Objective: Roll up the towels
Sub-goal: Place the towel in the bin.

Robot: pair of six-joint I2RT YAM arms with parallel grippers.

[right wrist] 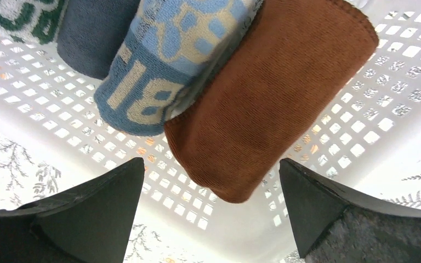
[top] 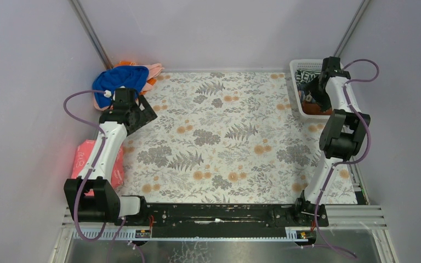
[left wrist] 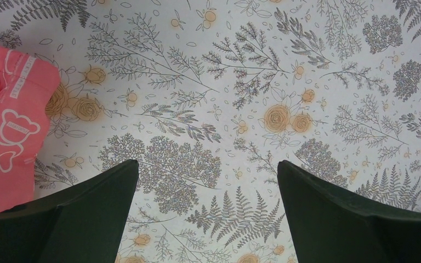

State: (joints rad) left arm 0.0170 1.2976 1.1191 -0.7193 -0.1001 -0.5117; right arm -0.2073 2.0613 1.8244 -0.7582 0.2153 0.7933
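The right arm reaches over the white lattice basket at the far right corner of the table. The right gripper hangs just above the basket's contents with its jaws spread wide. Neither finger touches anything, and a gap shows on each side of the cloth below.

Right under that gripper lies the brown towel, rolled into a fat cylinder with its near end between the two fingertips. The letter-printed blue towel is pressed against its left side, also rolled. Beyond that come the dark grey towel and a corner of the green-white towel. All four rest inside the basket against its lattice floor and wall.

On the other side, the left gripper hovers over the floral tablecloth. Its jaws are just as wide, with only the printed cloth between them. A reddish-pink flat pack with a white bear outline lies at the table's left edge, just beside the left finger in the wrist view.

At the far left corner a loose heap is bunched up. The royal blue towel lies on top, with the orange towel and the pale pink towel peeking out behind and beside it, all unrolled. The left gripper is near that heap but not touching it.
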